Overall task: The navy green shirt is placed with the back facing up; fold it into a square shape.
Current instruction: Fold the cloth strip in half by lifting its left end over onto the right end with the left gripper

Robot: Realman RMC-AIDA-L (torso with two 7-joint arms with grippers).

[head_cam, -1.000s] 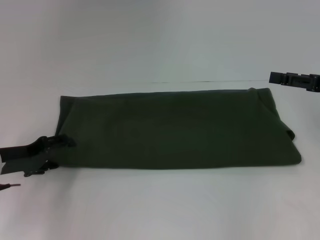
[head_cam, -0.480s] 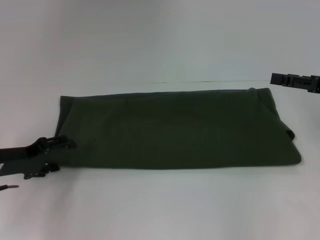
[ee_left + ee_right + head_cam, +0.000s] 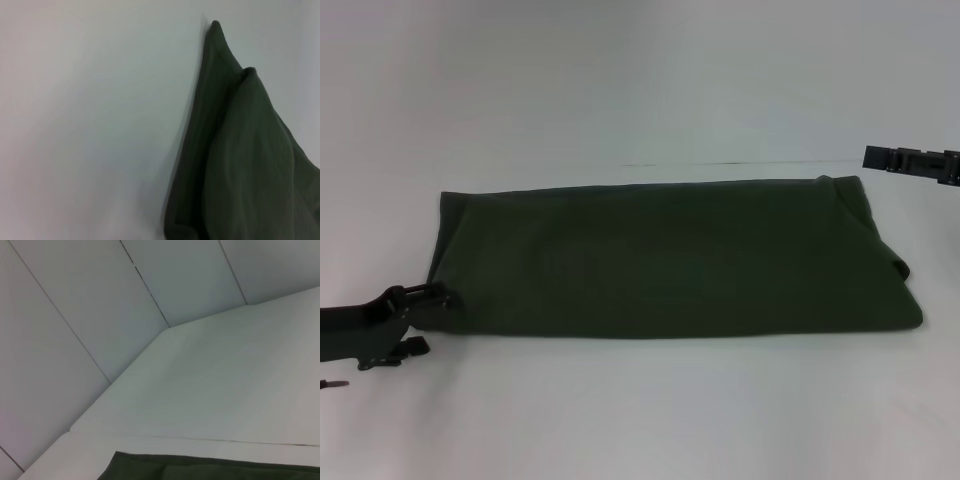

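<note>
Here the table [image 3: 640,420] is the largest item: a plain white surface running under everything else. The shirt [image 3: 670,258] lies flat on the table's middle, folded into a long band that runs left to right, plain side up, with layered edges at its right end. In the left wrist view the shirt [image 3: 250,165] appears as two overlapping dark green layers tapering to a point against the white table [image 3: 85,125]. In the right wrist view only a strip of the shirt [image 3: 210,467] shows, with the table [image 3: 210,385] beyond it and a panelled wall [image 3: 75,315] behind.

The left gripper [image 3: 415,318] sits low at the shirt's near left corner, its upper finger touching the cloth edge. Its fingers stand apart; whether any cloth lies between them cannot be told.

The right gripper [image 3: 910,161] hangs above the table, just beyond the shirt's far right corner and clear of the cloth. Its opening cannot be told.
</note>
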